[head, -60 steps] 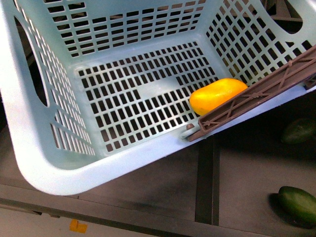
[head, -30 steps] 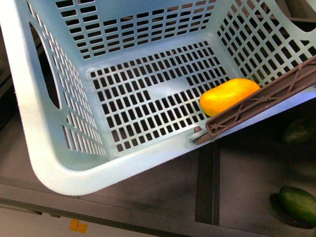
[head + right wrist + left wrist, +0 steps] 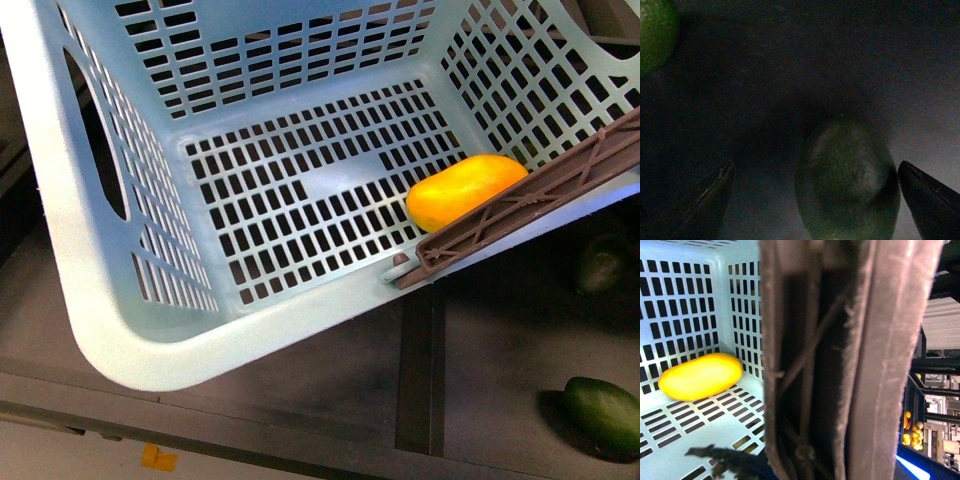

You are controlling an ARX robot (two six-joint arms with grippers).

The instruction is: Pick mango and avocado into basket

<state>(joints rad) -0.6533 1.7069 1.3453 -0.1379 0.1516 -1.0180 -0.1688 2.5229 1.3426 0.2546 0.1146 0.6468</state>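
The light teal basket point(image 3: 90, 250) hangs tilted and fills most of the front view. The orange-yellow mango point(image 3: 465, 190) lies on its slotted floor against the brown handle point(image 3: 530, 205). In the left wrist view the handle point(image 3: 840, 360) fills the middle, very close, with the mango point(image 3: 700, 376) beyond it. My left gripper is shut on the handle, and its fingers are hidden. In the dim right wrist view the dark green avocado point(image 3: 847, 180) lies on a dark surface between the fingers of my open right gripper point(image 3: 815, 164), not touched.
A dark green fruit point(image 3: 603, 262) lies in shadow at the right edge of the front view. A brighter green elongated fruit point(image 3: 605, 412) lies nearer the front. Another green fruit point(image 3: 655, 30) shows in a corner of the right wrist view. A dark shelf with a crossbar point(image 3: 418, 370) lies under the basket.
The basket has shifted to the right in the front view, with the mango still against the handle. The fruit at the right edge has gone darker.
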